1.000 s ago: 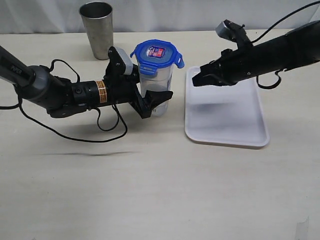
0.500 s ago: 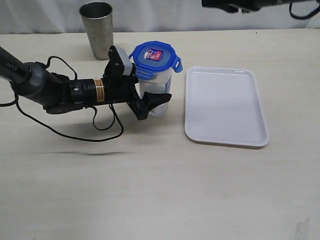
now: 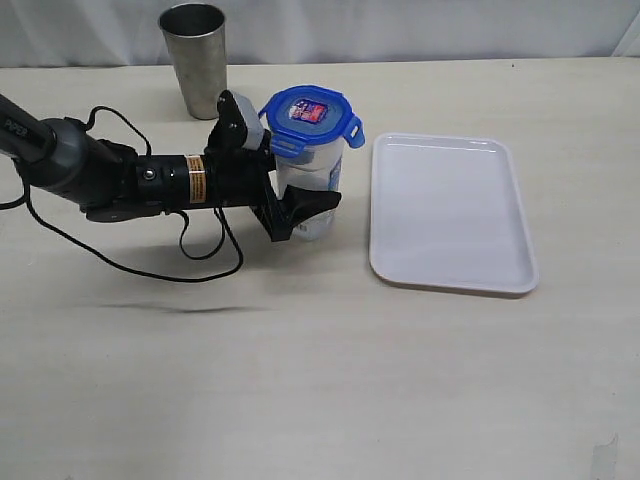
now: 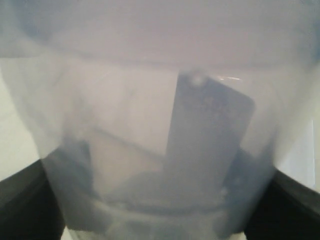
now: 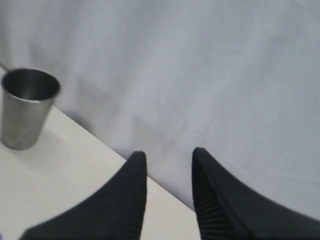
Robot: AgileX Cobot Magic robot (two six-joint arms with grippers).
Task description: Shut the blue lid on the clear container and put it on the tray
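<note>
- Left gripper (image 3: 318,197): clamped on the lower half of the clear container (image 3: 312,165), one finger on each side. The left wrist view is filled by the container wall, with dark fingers (image 4: 20,200) at both edges.
- Blue lid (image 3: 310,108): seated on top of the container, above the gripper.
- Container: upright, just beside the white tray (image 3: 450,215), not on it.
- Right gripper (image 5: 167,165): fingers apart by a modest gap, nothing between them, touching nothing.
- Steel cup (image 3: 197,58): on the surface (image 3: 320,380), behind the left arm.

The lid (image 3: 311,110) is blue, container (image 3: 312,168) clear, tray (image 3: 450,215) white, cup (image 3: 196,65) grey.
</note>
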